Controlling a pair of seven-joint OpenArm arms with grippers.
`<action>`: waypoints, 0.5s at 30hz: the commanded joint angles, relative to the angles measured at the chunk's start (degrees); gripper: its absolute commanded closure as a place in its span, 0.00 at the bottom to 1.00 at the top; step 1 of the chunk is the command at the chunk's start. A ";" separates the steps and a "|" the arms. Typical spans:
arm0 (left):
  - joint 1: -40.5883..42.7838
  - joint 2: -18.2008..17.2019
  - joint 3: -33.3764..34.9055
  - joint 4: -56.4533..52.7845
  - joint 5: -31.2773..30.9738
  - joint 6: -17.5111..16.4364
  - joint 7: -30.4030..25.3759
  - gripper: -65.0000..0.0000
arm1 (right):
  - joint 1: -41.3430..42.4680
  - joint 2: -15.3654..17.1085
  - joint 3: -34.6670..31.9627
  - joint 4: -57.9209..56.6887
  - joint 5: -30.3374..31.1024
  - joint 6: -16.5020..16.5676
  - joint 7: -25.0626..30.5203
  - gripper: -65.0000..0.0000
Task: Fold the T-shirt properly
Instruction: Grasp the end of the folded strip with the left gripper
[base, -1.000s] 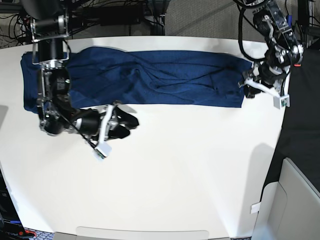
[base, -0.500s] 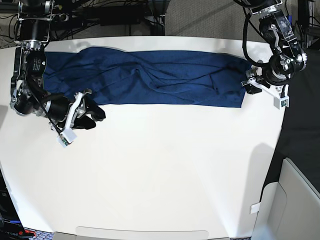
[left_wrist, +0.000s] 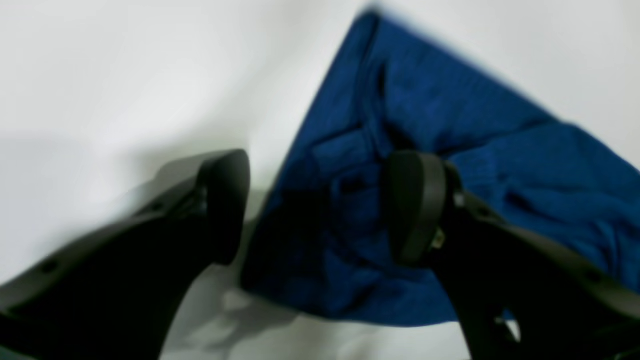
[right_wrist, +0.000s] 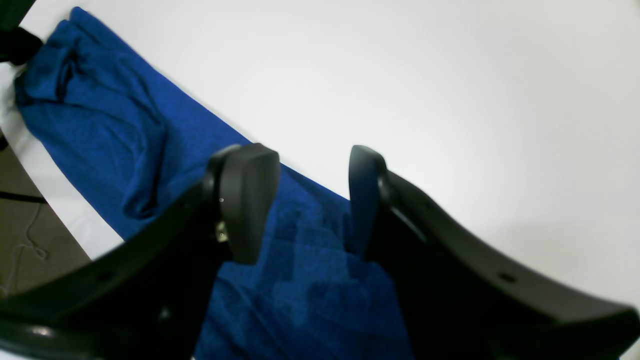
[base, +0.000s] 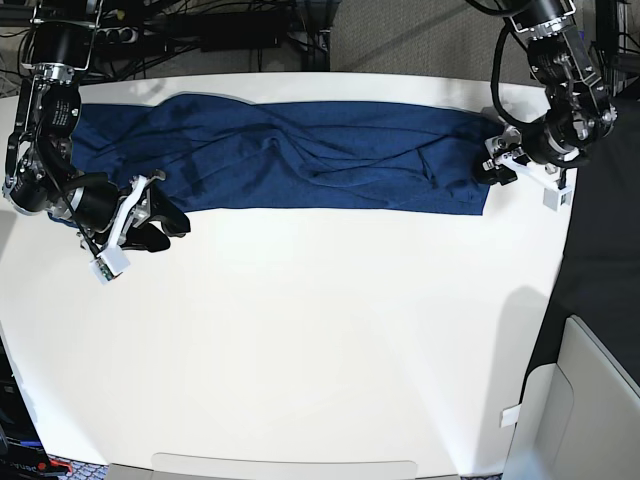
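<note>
The dark navy T-shirt (base: 320, 150) lies as a long wrinkled band across the far part of the white table (base: 330, 330). My left gripper (base: 487, 170) is at the shirt's right end. In the left wrist view it (left_wrist: 320, 205) is open, with the shirt's corner (left_wrist: 450, 135) between and below its fingers. My right gripper (base: 172, 222) is at the shirt's near edge, toward its left end. In the right wrist view it (right_wrist: 307, 200) is open well above the shirt (right_wrist: 100, 125), its jaws straddling the edge.
Black cables and equipment (base: 230, 30) run along the table's far edge. A pale grey box (base: 590, 400) stands off the table's near right corner, beside a dark area on the right. The table's right edge is close to my left gripper.
My right gripper has moved left along the shirt's near edge, from near its middle toward its left end. My left gripper has shifted slightly down at the shirt's right end.
</note>
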 joint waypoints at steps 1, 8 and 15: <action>-0.41 -0.66 -0.23 -0.55 -0.96 0.22 0.83 0.36 | 0.79 0.87 0.51 1.02 1.09 0.32 1.06 0.58; -0.41 -0.66 0.47 -4.33 -4.03 0.22 0.83 0.36 | 0.52 0.78 0.51 1.02 1.09 0.32 1.06 0.58; 1.70 -0.66 7.50 -1.25 -6.06 0.22 0.92 0.40 | 0.52 0.69 0.51 1.02 1.09 0.32 1.06 0.58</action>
